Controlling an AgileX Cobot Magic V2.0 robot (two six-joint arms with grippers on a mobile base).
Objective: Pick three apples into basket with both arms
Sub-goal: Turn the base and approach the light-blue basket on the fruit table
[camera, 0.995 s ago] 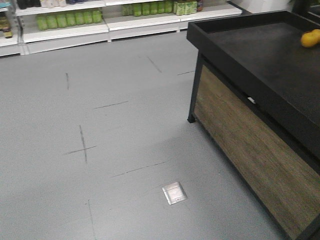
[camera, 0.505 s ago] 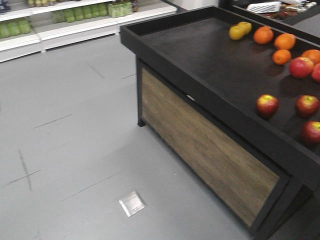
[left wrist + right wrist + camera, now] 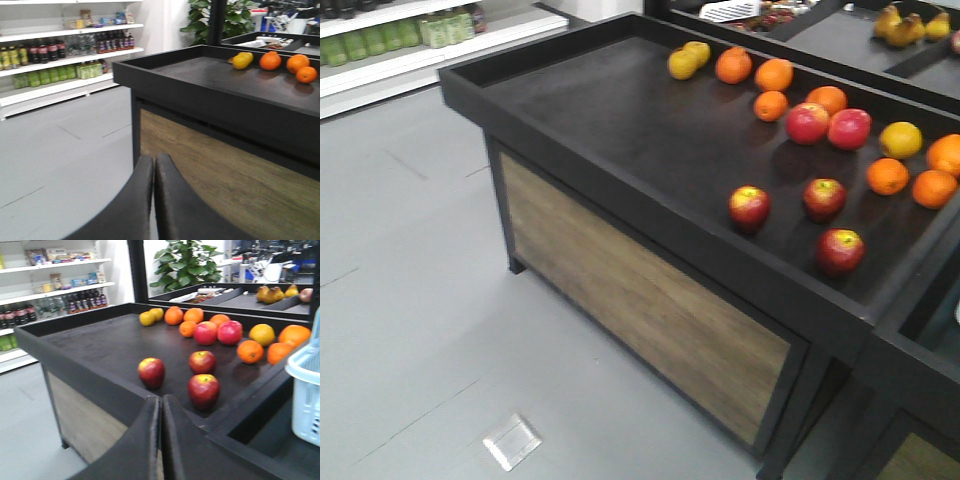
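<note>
Both left claw (image 3: 153, 161) and right claw (image 3: 161, 401) closed, empty.

Black display table (image 3: 610, 120) bears apples (image 3: 749, 207), oranges (image 3: 734, 65), yellow fruit (image 3: 682, 63).

Left claw (image 3: 154, 170) and right claw (image 3: 161, 410) are both closed, fingers pressed together.

No text, brand, number or sign can be read in any view. The dark bottles (image 3: 50, 50) and the green bottles (image 3: 40, 77) on the store shelves (image 3: 65, 61) carry labels, but these are too small and blurred to make out in the left wrist view. The same holds for the packets (image 3: 50, 254) on the top shelf in the right wrist view, which show only patches of colour.
</note>
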